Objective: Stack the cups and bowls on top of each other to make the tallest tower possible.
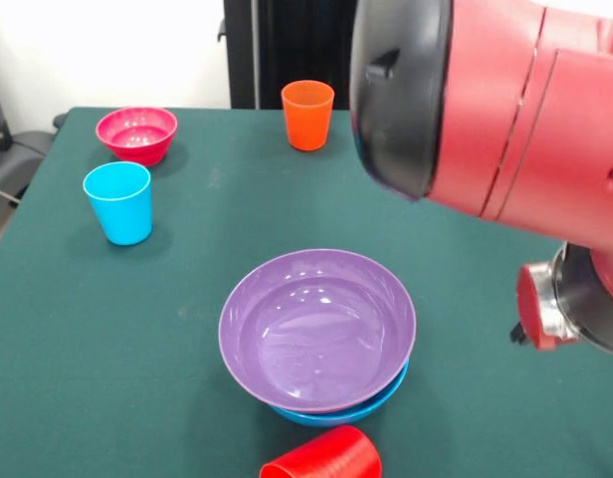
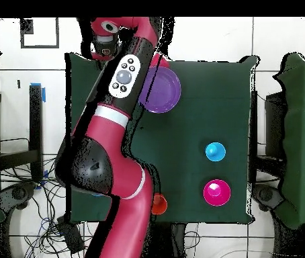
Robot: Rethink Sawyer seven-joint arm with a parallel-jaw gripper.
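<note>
A purple bowl [image 1: 316, 324] sits nested on a blue bowl [image 1: 338, 410] at the table's middle front; the purple bowl also shows in the overhead view [image 2: 163, 91]. A red cup [image 1: 323, 458] lies on its side just in front of them. A light blue cup [image 1: 117, 202] stands upright at the left, also seen from overhead [image 2: 215, 152]. An orange cup [image 1: 307, 115] stands at the back. A hot pink bowl [image 1: 137, 132] sits at the back left. The arm's end with the gripper [image 2: 101, 48] is off the table's corner, away from all the pieces.
The big red arm [image 1: 506, 110] fills the upper right of the front view and crosses over the table beside the bowls. The dark green table [image 1: 137, 329] has chairs at its sides [image 2: 296, 134]. In the overhead view the arm half hides the orange cup [image 2: 158, 204].
</note>
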